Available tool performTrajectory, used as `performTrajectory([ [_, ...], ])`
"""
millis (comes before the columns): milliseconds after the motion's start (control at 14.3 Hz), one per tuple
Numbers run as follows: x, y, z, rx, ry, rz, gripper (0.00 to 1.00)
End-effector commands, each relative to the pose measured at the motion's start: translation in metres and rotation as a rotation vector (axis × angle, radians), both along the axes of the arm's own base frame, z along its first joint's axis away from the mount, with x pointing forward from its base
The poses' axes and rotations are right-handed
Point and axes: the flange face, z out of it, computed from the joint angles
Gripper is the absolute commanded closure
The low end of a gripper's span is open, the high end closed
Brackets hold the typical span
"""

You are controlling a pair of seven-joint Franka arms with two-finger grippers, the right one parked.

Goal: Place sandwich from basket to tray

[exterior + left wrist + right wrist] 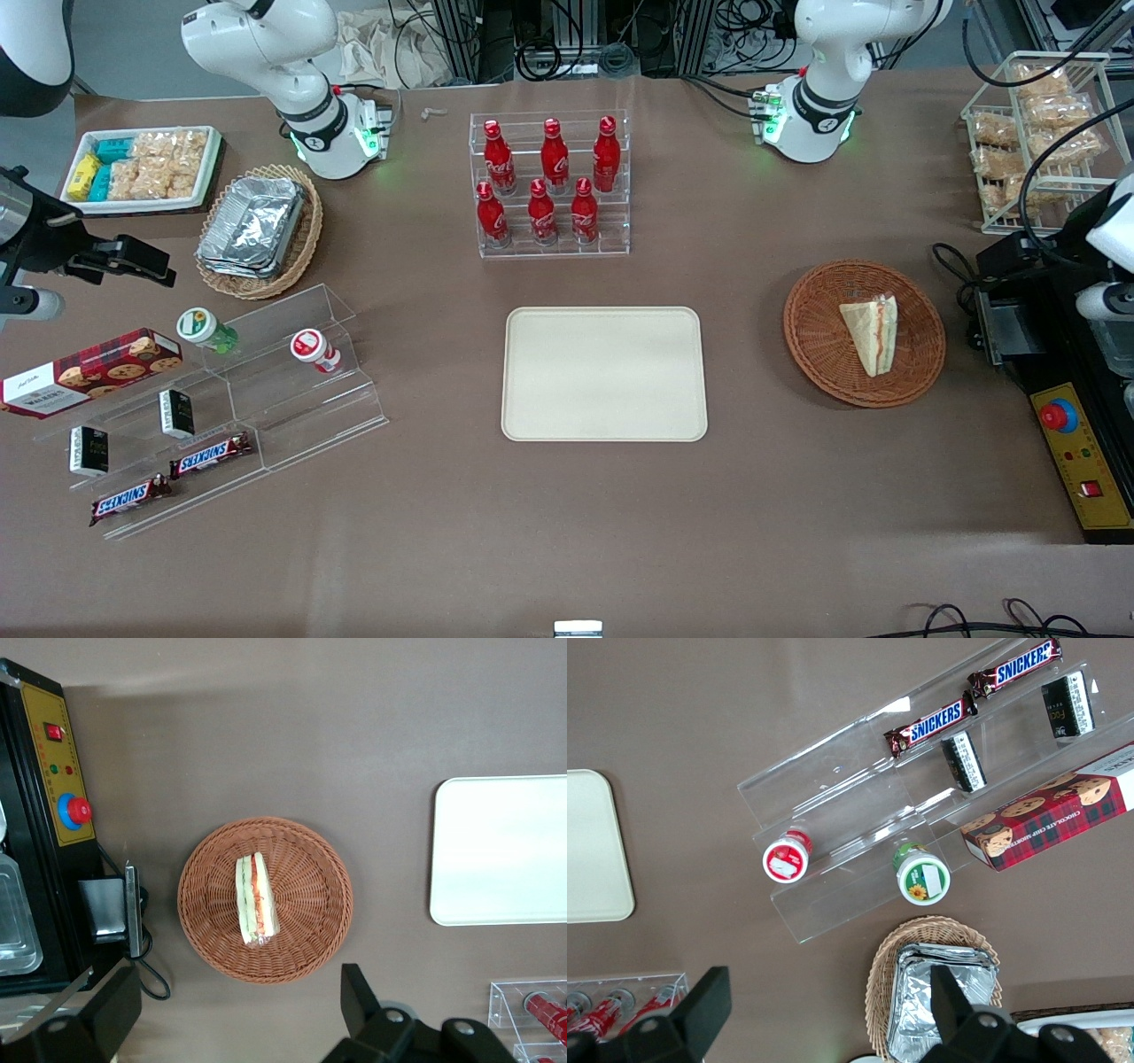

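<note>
Tray (605,374): cream, flat on the table, nothing on it, lying between the basket and the parked arm's end of the table. Well apart from the basket, with bare tabletop between them.

Basket (864,332): reddish-brown wicker, toward the working arm's end, level with the tray as seen from the front camera.

Gripper (239,1014): high above the table, looking straight down. Its two fingers (361,997) stand spread wide, nothing between them (both dark tips show at the frame edge of the wrist view, with a broad gap).

Sandwich (254,899): lies in the basket, roughly central, resting on the weave, wrapped in clear film. The wrist view shows the striped cut edge facing up, red and green lines visible.

Key relation: the sandwich sits almost directly under the gripper, offset slightly from the midpoint of the fingers. Its long axis runs across the line joining the two fingertips, so the fingers would close across the narrow width. Judgement: mainly a vertical descent is needed, with a small lateral correction; little wrist rotation looks necessary. The task has not started, since the sandwich is untouched.
</note>
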Motion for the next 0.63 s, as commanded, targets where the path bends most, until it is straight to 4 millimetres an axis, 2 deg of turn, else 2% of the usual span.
performTrajectory([
  [0,0.006,0.002,0.006,0.013,-0.012,-0.017,0.0],
  [280,0.005,0.003,0.007,0.018,-0.013,-0.013,0.0],
  [560,-0.016,0.006,-0.012,0.019,0.064,0.007,0.0],
])
